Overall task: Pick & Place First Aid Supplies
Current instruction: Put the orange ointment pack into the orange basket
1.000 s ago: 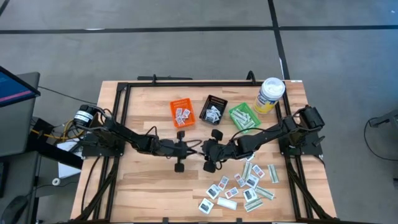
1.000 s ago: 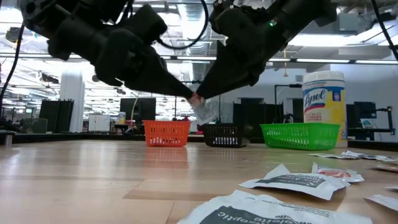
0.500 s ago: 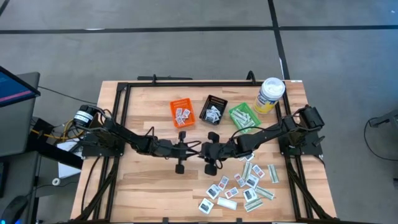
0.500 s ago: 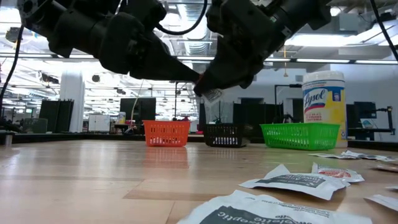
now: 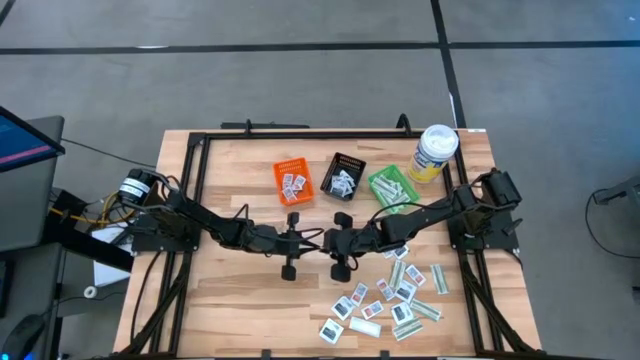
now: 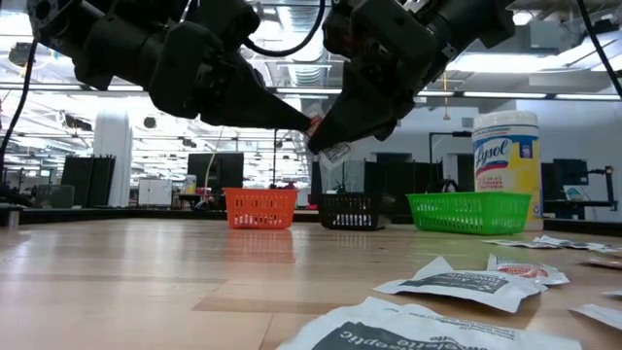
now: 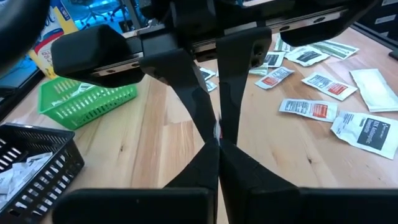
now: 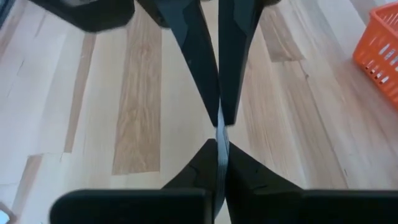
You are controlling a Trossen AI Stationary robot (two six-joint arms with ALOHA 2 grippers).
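A small white packet (image 6: 335,153) with a red-printed edge hangs in the air over the table's middle, between my two grippers. My left gripper (image 5: 313,238) reaches in level from the table's left and is shut on it. My right gripper (image 5: 330,241) slants down from the right and is shut on the same packet. Both wrist views show the packet edge-on as a thin line (image 8: 222,134). Many more first aid packets (image 5: 390,300) lie flat on the near right of the table. My left gripper pinches the packet's red-printed end (image 6: 314,124) between its two fingertips (image 7: 211,155), coming level from the table's left. The packet is lifted clear of the table. My right gripper pinches the same packet (image 7: 217,130) between its two fingers (image 8: 208,158), slanting down from the table's right, tip to tip with the left fingers. The packet's white free end (image 6: 337,154) sticks out below the fingers.
An orange bin (image 5: 293,181), a black bin (image 5: 344,177) and a green bin (image 5: 392,187) stand in a row at the far side, each with packets inside. A yellow canister with a white lid (image 5: 433,152) stands at the far right.
My right gripper has shut on the packet that my left gripper holds. The packet hung down below the left fingertips a second ago; its free end has swung up and toward the right gripper. Both arms have shifted a little.
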